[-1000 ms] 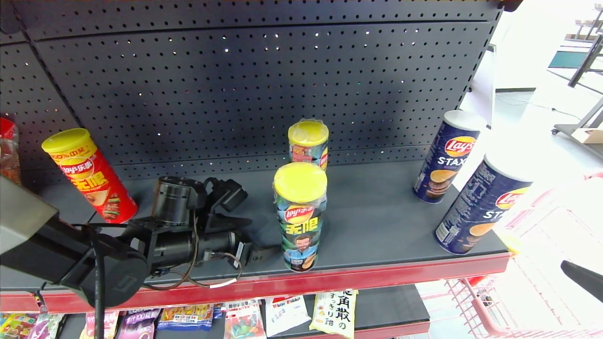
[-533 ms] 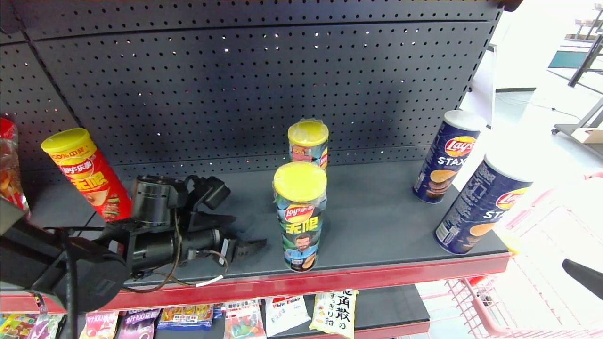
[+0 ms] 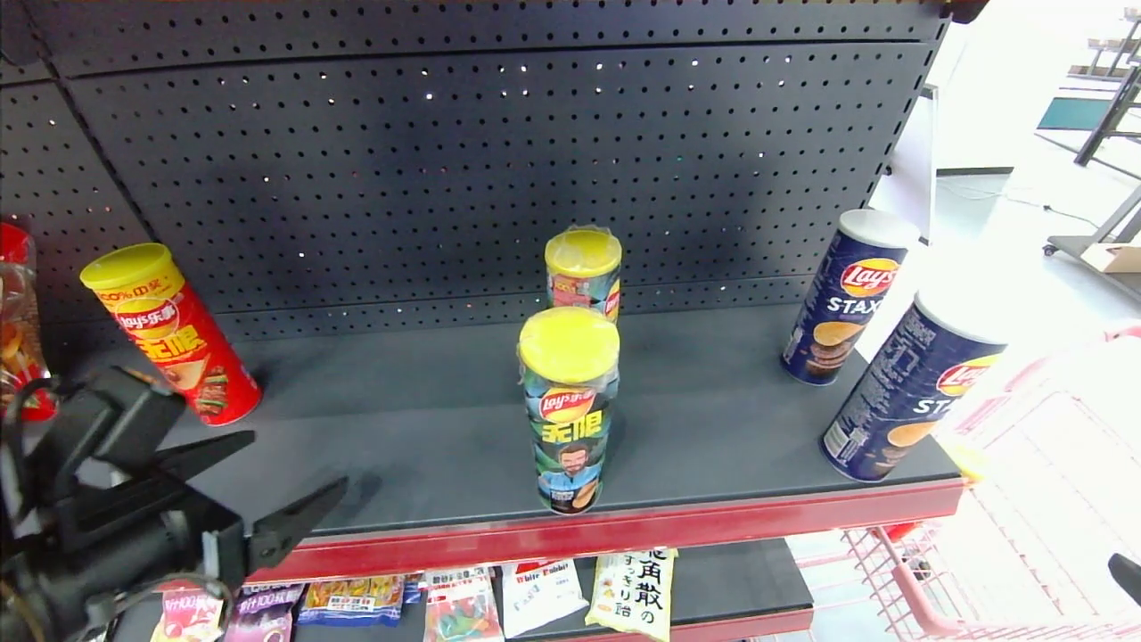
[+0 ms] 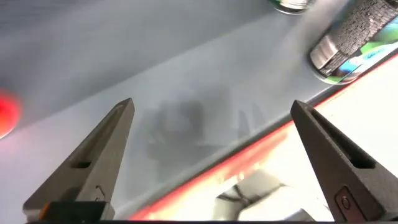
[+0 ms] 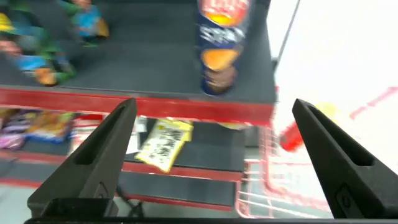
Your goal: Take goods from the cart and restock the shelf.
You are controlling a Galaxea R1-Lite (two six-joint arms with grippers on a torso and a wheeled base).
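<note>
Pulled back from the yellow-lidded can (image 3: 568,419), the left gripper (image 3: 299,459) is held wide open left of it; the right gripper (image 5: 214,104) is spread wide too.

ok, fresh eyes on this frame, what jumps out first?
Chip cans standing on the dark shelf: a green can at the front edge with a second can behind it, a red can at the left, two blue cans at the right end. The left gripper hangs open and empty by the shelf's front left edge; a pink cart sits at the right.

Head camera overlooks the shelf (image 3: 401,419) (both wrists face its edge).
</note>
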